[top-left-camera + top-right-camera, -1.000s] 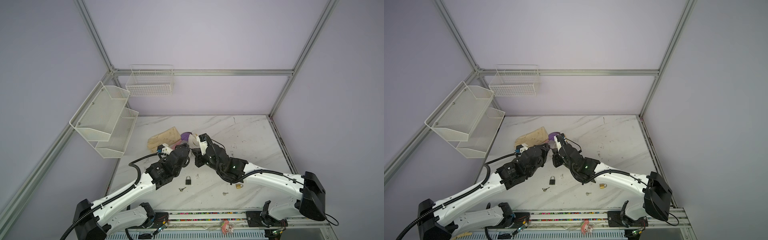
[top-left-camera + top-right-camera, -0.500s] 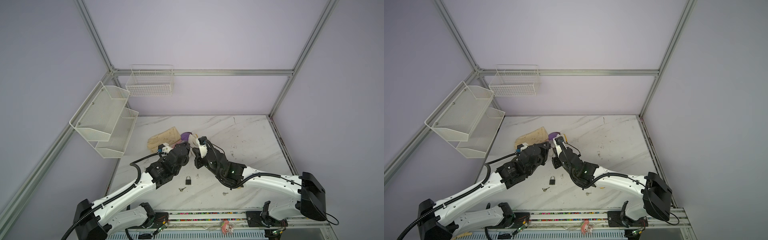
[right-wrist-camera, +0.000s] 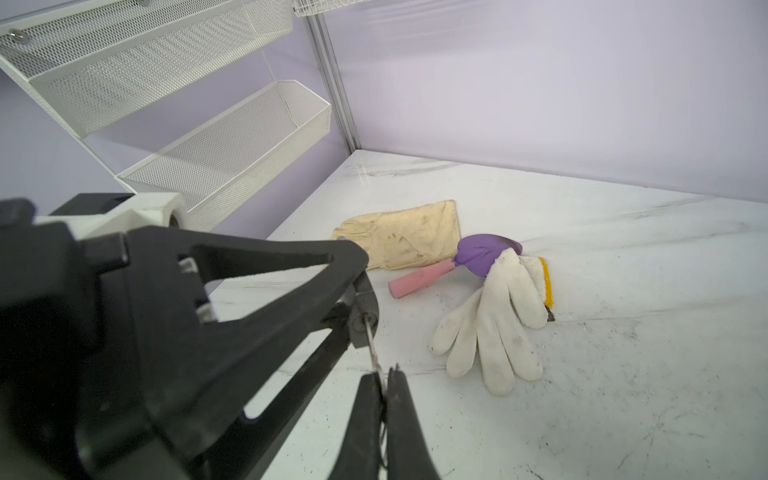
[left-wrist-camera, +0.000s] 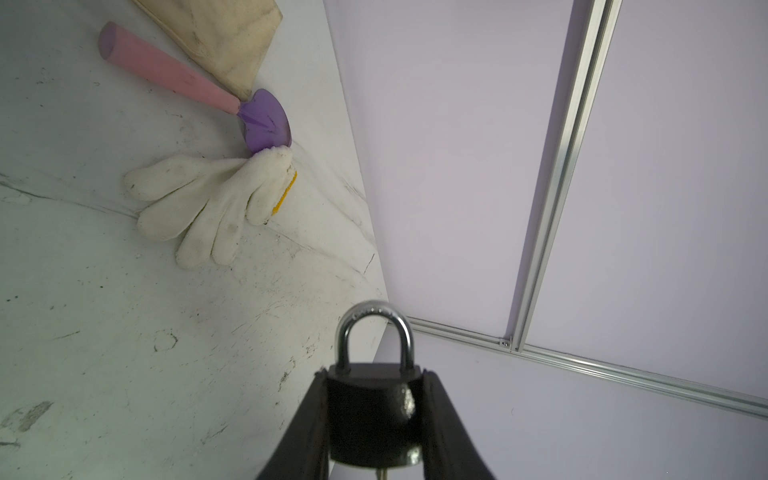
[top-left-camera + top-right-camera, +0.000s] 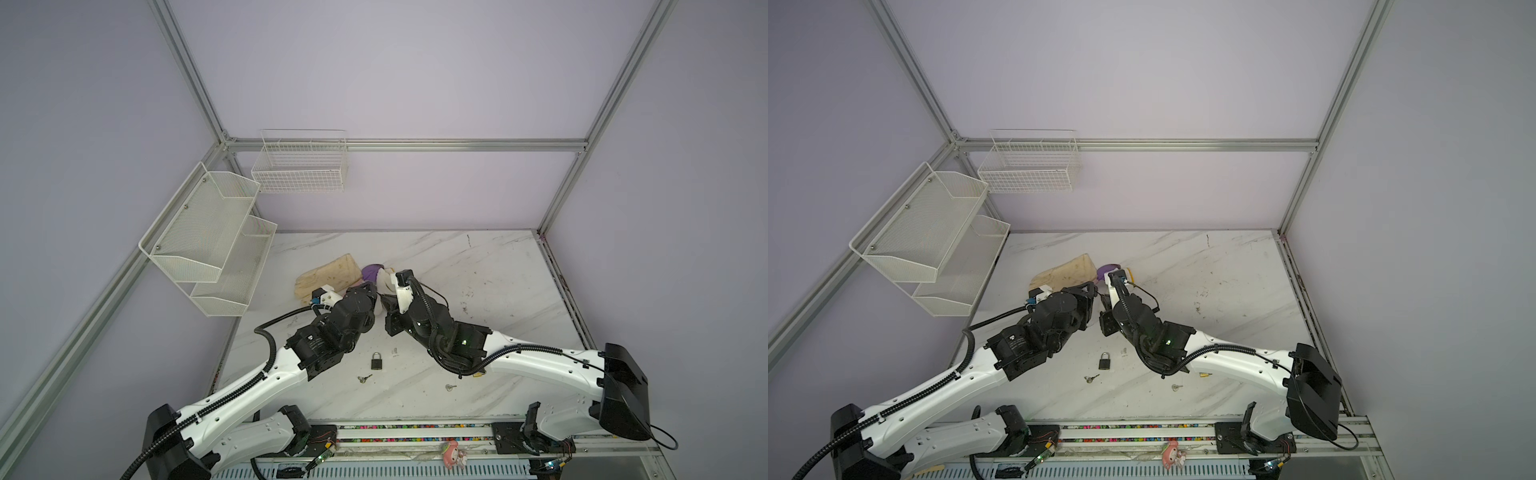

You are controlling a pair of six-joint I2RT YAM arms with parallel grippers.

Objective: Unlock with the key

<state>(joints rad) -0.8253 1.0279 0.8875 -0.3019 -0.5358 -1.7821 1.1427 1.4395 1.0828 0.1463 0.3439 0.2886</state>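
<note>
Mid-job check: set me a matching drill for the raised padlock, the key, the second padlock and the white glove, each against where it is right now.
Things:
1. raised padlock
2. key
3. second padlock
4. white glove

Places:
A. flat on the table between the two arms
B. pinched in the right gripper, tip at the keyhole
C. lying against the purple scoop
D. clamped in the left gripper

Pairs: 1-D, 2-B, 3-A, 4-C
</note>
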